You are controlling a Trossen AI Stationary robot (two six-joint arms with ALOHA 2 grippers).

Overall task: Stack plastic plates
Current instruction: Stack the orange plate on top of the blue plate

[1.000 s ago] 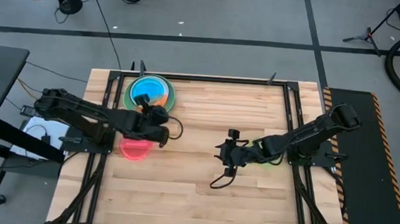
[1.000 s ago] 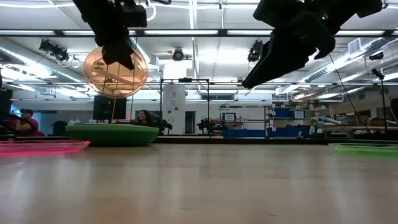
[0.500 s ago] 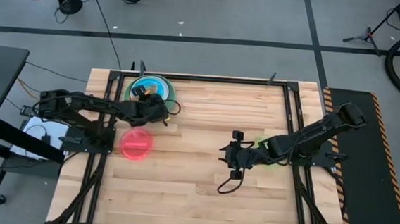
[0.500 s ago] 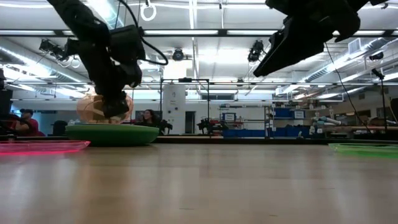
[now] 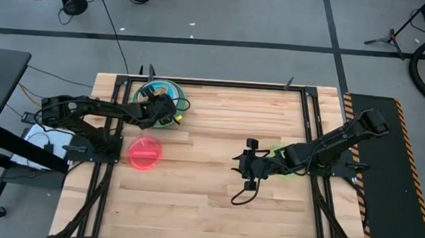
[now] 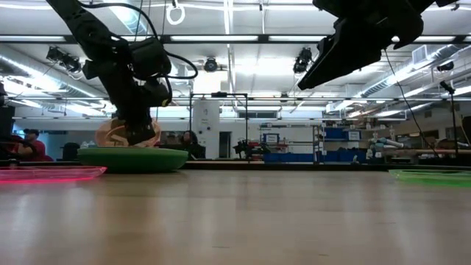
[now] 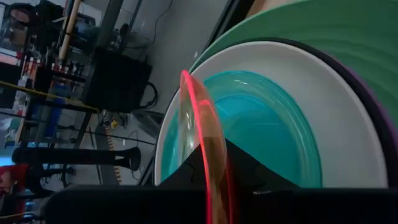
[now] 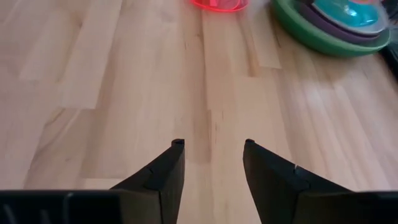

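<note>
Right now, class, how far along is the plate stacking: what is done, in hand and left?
Done: the stack holds green, purple, white and blue plates. In hand: the left tool holds the orange plate on edge above it. Left: the red plate and lime plate lie apart; the right tool waits open.

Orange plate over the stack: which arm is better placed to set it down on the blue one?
Left. The left gripper already grips the orange plate on edge above the blue plate atop the stack. The right gripper hangs open mid-table, empty.

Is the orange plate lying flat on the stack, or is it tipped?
Tipped: the left gripper holds the orange plate on edge above the blue plate.
</note>
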